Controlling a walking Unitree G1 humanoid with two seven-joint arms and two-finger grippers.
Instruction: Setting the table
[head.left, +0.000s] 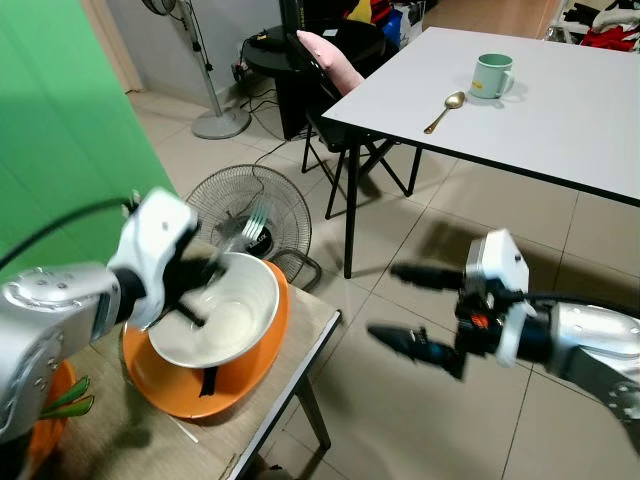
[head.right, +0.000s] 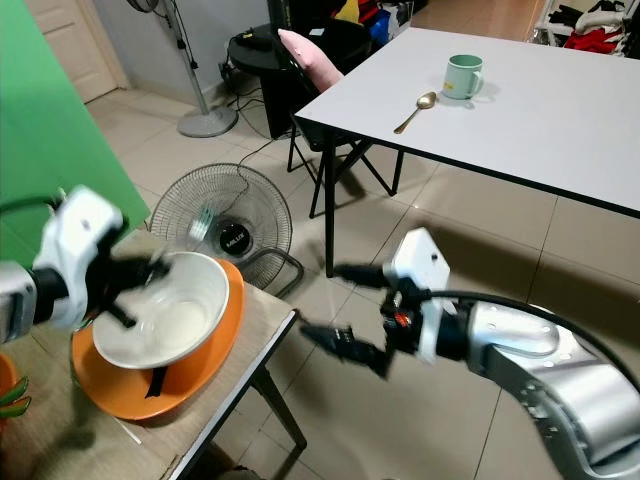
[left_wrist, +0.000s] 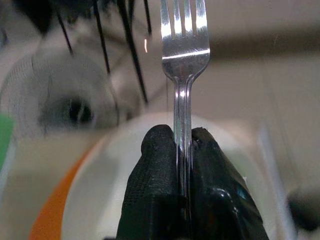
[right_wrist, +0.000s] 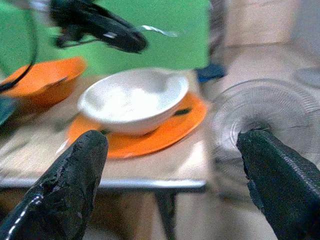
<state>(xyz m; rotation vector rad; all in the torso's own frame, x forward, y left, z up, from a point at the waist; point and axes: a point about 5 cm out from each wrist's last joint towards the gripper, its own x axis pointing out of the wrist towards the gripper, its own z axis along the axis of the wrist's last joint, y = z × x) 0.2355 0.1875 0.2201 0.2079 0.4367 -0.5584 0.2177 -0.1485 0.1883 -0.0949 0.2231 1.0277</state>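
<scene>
My left gripper (head.left: 205, 268) is shut on a silver fork (left_wrist: 183, 75), held above a white bowl (head.left: 222, 312) with the tines (head.left: 257, 220) pointing away. The bowl sits on an orange plate (head.left: 240, 370) on a small side table (head.left: 300, 345). My right gripper (head.left: 412, 305) hangs open over the tiled floor, to the right of that table, with nothing between its fingers (right_wrist: 75, 185). Farther off stands a white dining table (head.left: 560, 110) with a green mug (head.left: 492, 76) and a spoon (head.left: 444, 111) on it.
A floor fan (head.left: 232, 205) lies beside the side table. An orange bowl (right_wrist: 47, 82) sits at the table's left end. A chair with a pink cushion (head.left: 330, 58) stands at the dining table. A green wall (head.left: 60, 130) rises on the left.
</scene>
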